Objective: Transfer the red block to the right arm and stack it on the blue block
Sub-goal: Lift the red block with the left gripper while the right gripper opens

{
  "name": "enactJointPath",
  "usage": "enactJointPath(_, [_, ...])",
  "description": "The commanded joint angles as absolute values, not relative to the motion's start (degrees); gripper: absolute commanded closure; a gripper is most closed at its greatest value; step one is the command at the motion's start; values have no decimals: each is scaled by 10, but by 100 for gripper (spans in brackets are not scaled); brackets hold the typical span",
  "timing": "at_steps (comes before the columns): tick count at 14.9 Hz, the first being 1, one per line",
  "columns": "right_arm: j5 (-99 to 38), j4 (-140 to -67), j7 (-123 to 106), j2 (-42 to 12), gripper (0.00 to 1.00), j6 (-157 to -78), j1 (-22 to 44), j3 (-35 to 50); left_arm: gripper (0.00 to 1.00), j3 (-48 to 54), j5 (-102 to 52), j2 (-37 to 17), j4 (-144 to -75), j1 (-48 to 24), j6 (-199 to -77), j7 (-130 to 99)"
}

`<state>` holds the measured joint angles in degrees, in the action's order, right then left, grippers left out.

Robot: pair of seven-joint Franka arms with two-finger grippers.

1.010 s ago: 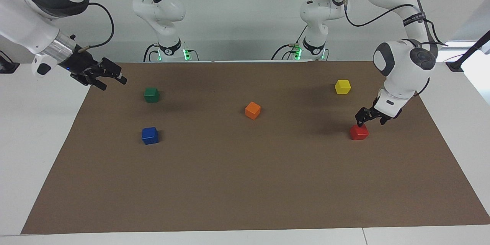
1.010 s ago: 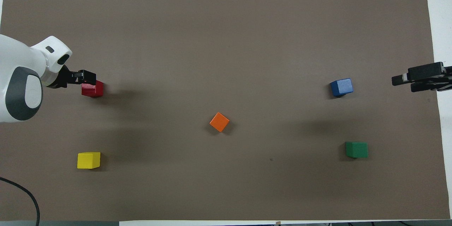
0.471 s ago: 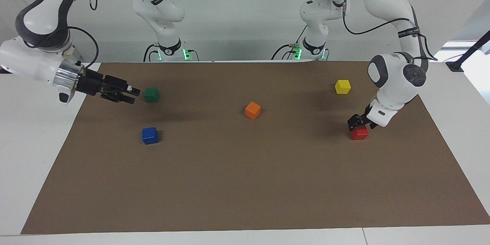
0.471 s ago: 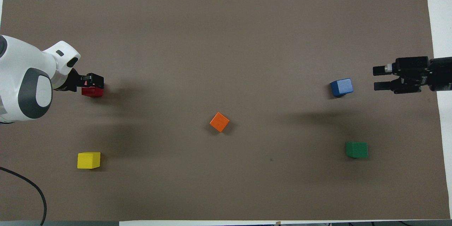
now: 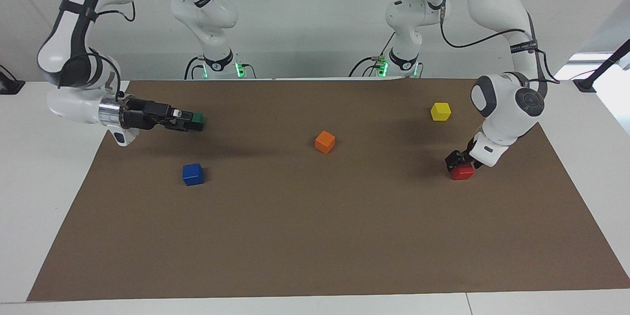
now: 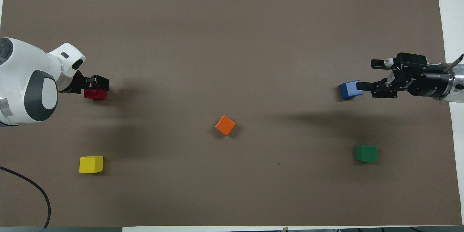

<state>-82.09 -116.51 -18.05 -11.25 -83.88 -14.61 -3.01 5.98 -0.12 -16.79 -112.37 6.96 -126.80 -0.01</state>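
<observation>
The red block (image 5: 463, 173) (image 6: 95, 94) lies on the brown mat (image 5: 315, 236) near the left arm's end of the table. My left gripper (image 5: 461, 163) (image 6: 96, 83) is down at it, open, with its fingers on either side of the block's top; the block rests on the mat. The blue block (image 5: 193, 174) (image 6: 349, 90) lies toward the right arm's end. My right gripper (image 5: 192, 122) (image 6: 366, 75) hangs open and level above the mat beside the blue block, with nothing between its fingers.
A green block (image 5: 198, 118) (image 6: 366, 153) lies nearer to the robots than the blue one, partly hidden by my right gripper in the facing view. An orange block (image 5: 325, 141) (image 6: 225, 125) sits mid-mat. A yellow block (image 5: 440, 111) (image 6: 91, 164) lies nearer to the robots than the red one.
My right gripper has swung in from the table's end to above the mat beside the blue block. My left gripper has sunk lower onto the red block. No block has moved.
</observation>
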Motion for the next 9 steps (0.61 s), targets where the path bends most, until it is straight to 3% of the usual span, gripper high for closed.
enactJointPath(1, [-849,-1169,-248,-143,0,-806,-143,-27,0,55,-8,-172,-1133,65,-1290,-1])
enactJointPath(6, [-850,-1168,-404,-176,0,-779,-137,-26,2,55,-9,-173,-1132,65,-1296,0])
enactJointPath(9, [-865,-1173,-472,-175,0,-780,-139,-27,19,55,-9,-184,-1133,66,-1302,1])
